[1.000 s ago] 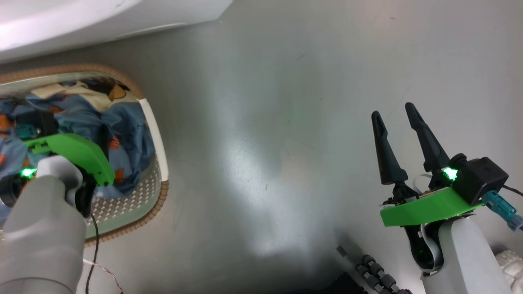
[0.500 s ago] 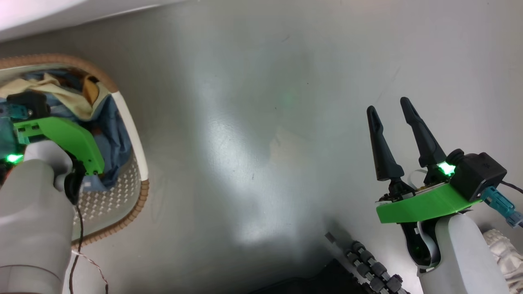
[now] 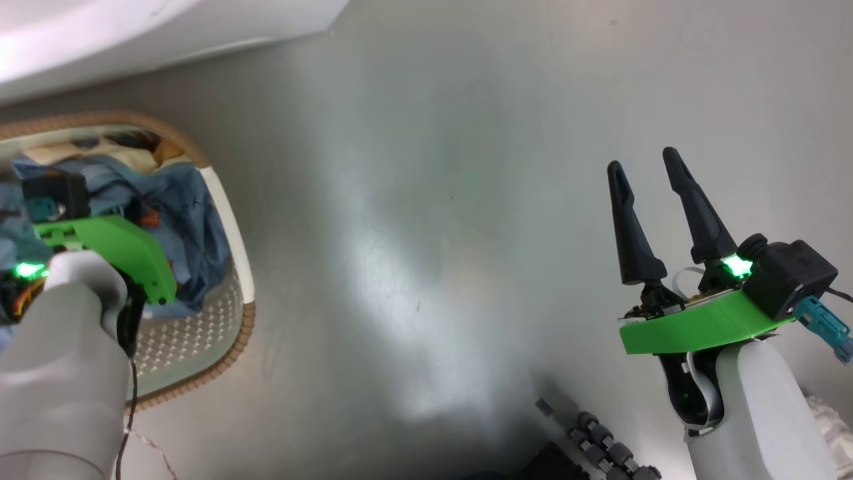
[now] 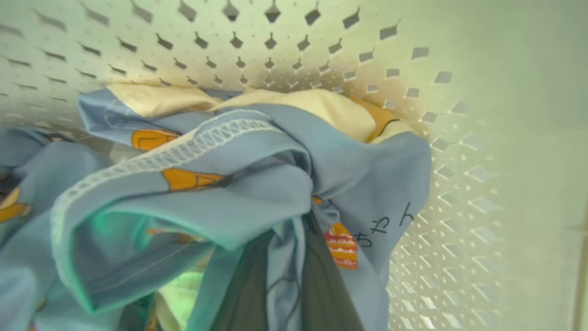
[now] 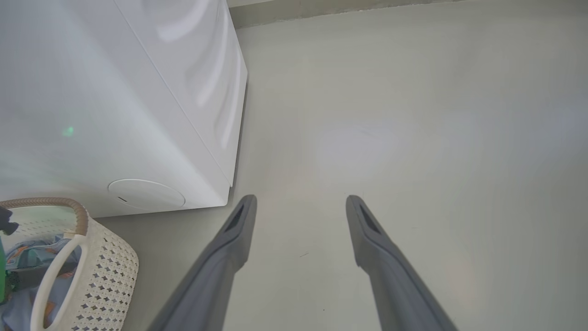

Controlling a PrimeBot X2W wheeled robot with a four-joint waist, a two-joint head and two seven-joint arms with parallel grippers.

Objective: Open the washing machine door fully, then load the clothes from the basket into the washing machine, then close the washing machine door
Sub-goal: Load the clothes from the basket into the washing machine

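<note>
**Left hand grips cloth inside the basket**

The basket point(image 3: 230, 347) stands on a smooth, glossy grey floor point(image 3: 433, 233) that throws back pale glare. The white washing machine point(image 5: 115, 92) is just behind the basket, its round lower cap point(image 5: 146, 193) facing it. The clothes point(image 4: 229, 184) lie heaped inside the basket, blue print with cream cloth against the perforated wall. The left hand point(image 4: 296, 230) reaches inside the basket, its dark fingers point(image 4: 321, 285) pinched together on a fold of blue fabric. The right hand point(image 3: 641, 161) hangs well to the basket's right above the floor, fingers spread and holding nothing.

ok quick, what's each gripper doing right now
left gripper: closed on the clothes in the basket
right gripper: open, holding nothing
</note>
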